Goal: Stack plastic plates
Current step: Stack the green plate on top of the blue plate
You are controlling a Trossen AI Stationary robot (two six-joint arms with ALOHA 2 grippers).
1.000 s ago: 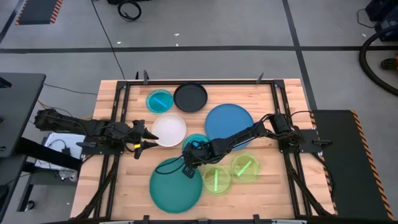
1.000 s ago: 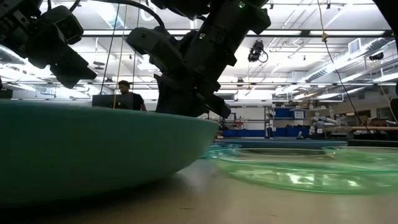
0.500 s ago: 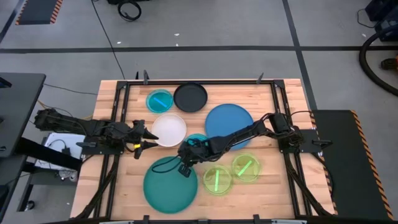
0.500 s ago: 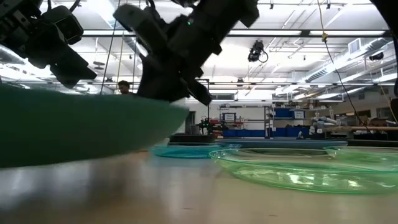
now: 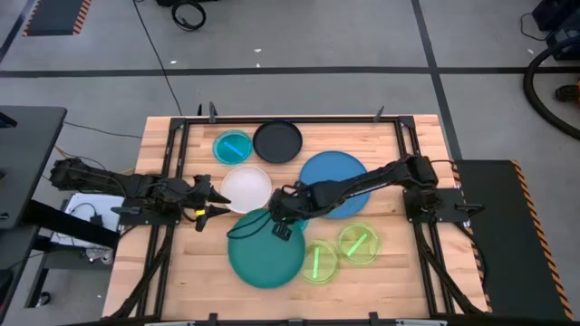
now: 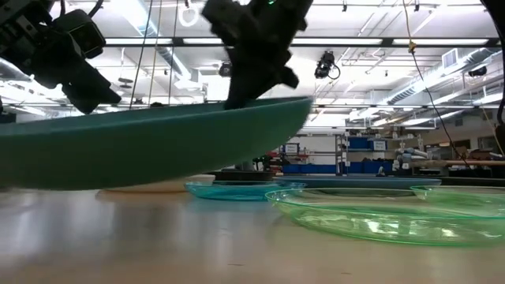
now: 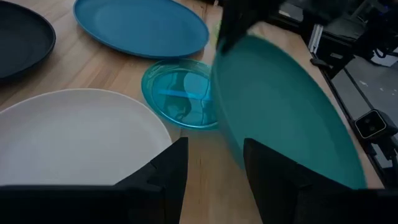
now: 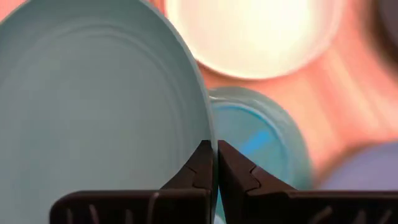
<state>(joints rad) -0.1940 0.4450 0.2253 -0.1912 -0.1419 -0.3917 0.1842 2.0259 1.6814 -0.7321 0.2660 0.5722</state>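
Note:
My right gripper [image 5: 281, 220] is shut on the large teal plate [image 5: 265, 249], which hovers over the table's near middle and shows off the tabletop in the low view [image 6: 150, 142]. My left gripper [image 5: 214, 201] waits open at the table's left, beside the white plate [image 5: 246, 188]. The large blue plate [image 5: 333, 184] lies flat right of centre. The black plate [image 5: 277, 141] and a cyan plate [image 5: 233, 146] lie flat by the far edge. A second cyan plate [image 7: 177, 93] lies between white and blue, largely hidden under my right arm in the high view. Two neon-green plates [image 5: 317, 263] [image 5: 359, 243] lie near right. My right gripper pinches the teal plate's rim [image 8: 208, 134] at its far edge between the two fingers, one on the inner face and one on the underside. The fingers come slanting down from the table's far right. The plate is lifted clear and slightly tilted, the held rim [image 6: 296, 102] highest.
Dark frame rails [image 5: 403, 145] run along the table's left, right and far sides. Bare wood [image 5: 181, 272] shows at the near left. In the low view the green plates [image 6: 371, 213] lie close in front, and a workshop room stretches behind.
My right gripper has risen and drawn toward the far edge, staying shut on the teal plate. The plate has come off the table, first shifting a little left, then swinging right and farther. It now hangs clear, where a second ago it rested on the wood.

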